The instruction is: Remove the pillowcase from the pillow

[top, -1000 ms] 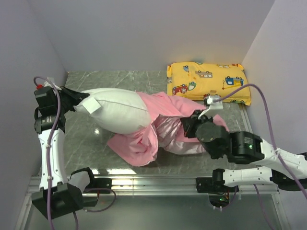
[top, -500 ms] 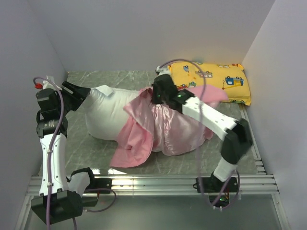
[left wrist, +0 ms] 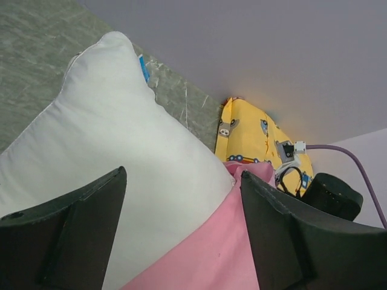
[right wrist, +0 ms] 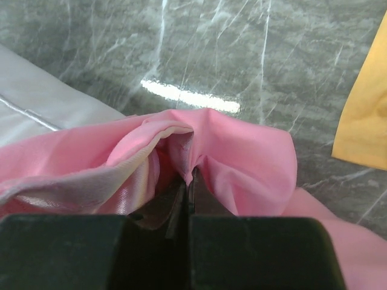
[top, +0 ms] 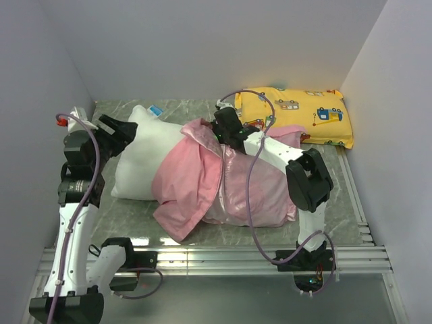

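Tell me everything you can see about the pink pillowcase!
The pillowcase is thin, shiny pink cloth, crumpled into folds. It lies on the grey table and covers the right part of the white pillow, whose left end pokes out bare. One flap spills onto the table in front. The right gripper is shut on a fold at its far edge.

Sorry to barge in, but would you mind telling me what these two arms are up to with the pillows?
They are pulling a pink pillowcase onto a white pillow. The right arm's fingers are shut on a fold of the pillowcase near its far edge. The left arm's fingers stand open at the pillow's bare end. Roughly the left half of the pillow is out and the rest is covered. A yellow pillow lies at the back right.
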Action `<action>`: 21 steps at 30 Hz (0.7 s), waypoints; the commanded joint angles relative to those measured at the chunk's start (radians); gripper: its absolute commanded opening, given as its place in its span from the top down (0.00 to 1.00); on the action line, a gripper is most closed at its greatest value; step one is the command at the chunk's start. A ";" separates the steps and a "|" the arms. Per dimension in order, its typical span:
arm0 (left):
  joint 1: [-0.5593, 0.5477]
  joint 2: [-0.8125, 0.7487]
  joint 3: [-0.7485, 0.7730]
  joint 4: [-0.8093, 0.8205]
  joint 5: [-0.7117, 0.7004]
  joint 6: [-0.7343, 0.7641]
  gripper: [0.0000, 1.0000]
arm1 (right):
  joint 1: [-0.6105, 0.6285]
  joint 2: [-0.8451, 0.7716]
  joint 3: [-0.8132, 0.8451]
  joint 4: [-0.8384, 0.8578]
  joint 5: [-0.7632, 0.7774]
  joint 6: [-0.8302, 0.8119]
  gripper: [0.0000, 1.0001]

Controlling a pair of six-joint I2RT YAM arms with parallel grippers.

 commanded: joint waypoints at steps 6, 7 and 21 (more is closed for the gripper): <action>-0.162 -0.035 -0.310 0.104 -0.224 -0.224 0.01 | 0.023 -0.047 0.037 -0.094 0.003 -0.044 0.97; -0.165 -0.025 -0.345 0.130 -0.215 -0.235 0.01 | 0.023 -0.054 0.036 -0.094 0.001 -0.044 0.96; -0.167 0.239 -0.390 0.322 -0.155 -0.276 1.00 | 0.030 -0.330 0.021 -0.176 0.101 -0.081 0.38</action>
